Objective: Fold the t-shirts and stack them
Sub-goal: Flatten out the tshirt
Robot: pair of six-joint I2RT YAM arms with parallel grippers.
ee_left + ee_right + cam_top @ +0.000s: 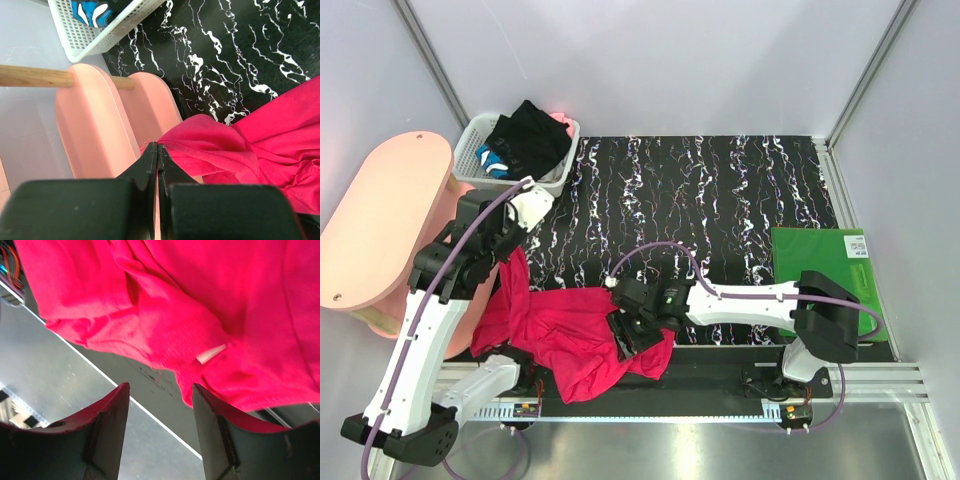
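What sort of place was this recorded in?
Most likely a lab test cell, not a home: plain white walls on metal framing enclose a black marbled table, with a laundry basket and red t-shirt staged there.

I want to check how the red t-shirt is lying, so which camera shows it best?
The top external view: it shows nearly the whole red t-shirt, crumpled on the table. The left wrist view shows only a bunched corner pinched in the left fingers; the right wrist view shows close-up folds and a white tag.
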